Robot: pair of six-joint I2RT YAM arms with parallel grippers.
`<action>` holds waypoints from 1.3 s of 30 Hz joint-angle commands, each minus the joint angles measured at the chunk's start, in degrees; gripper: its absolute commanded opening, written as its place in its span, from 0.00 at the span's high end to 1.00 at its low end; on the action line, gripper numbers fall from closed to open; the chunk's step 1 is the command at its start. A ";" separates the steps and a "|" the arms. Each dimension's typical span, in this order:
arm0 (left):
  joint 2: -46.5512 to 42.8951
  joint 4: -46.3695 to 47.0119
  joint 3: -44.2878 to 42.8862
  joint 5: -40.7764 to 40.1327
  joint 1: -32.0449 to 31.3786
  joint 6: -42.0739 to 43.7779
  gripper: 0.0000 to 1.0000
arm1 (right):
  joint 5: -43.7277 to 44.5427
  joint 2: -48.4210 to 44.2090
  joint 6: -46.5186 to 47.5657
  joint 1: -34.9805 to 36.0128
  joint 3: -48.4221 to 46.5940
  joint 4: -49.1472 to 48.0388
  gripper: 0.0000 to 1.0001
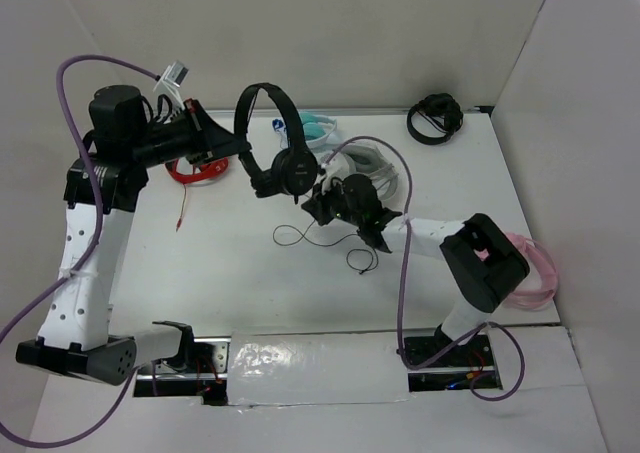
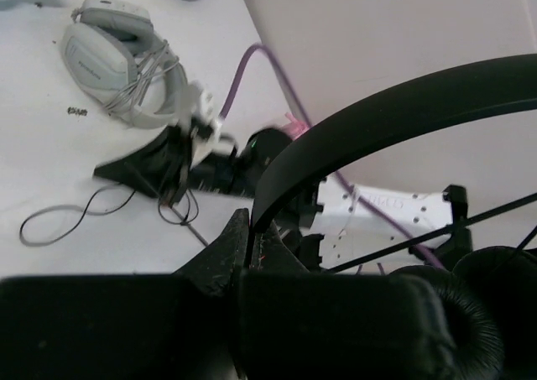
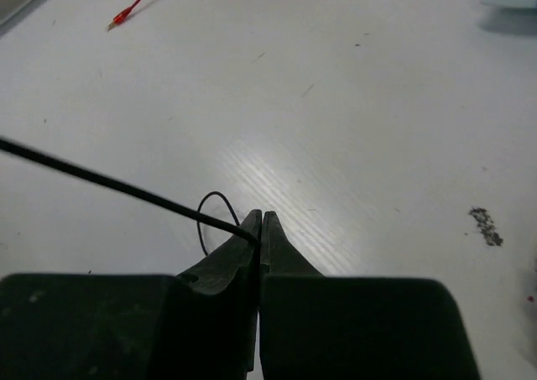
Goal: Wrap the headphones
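the left end effector (image 2: 250,229) is closed narrow on the black headband (image 2: 394,111) of the headphones (image 1: 270,138). it holds them over the middle of the tabletop (image 1: 200,273), toward the far side. one round earcup (image 1: 293,173) hangs at the lower end of the arch, just beside the right arm's wrist.

the right end effector (image 3: 260,221) is also pressed shut, and it pinches the thin black cable (image 3: 101,179) between its tips, low over the tabletop. from the tips the cable runs away straight to the left in the right wrist view, and a small loop of it lies on the surface just behind the tips. in the top view more cable lies in loose curls in front of the right end effector.

grey-white headphones (image 2: 117,61) lie beyond the right arm, a black bundled headset (image 1: 435,118) near the far right corner, and red-and-black headphones (image 1: 195,168) under the left arm.
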State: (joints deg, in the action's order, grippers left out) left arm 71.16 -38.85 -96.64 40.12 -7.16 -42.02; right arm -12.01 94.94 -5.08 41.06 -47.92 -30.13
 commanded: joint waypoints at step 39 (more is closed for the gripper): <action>13.04 -6.60 -8.39 -33.28 3.64 -17.84 1.00 | -5.74 -17.15 -14.08 -18.29 2.39 30.39 1.00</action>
State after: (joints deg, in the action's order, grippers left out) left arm 83.88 -46.54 -101.89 5.89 -4.84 -57.23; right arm -16.99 77.38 -18.68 22.68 -44.99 1.67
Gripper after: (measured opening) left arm 0.042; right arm 0.015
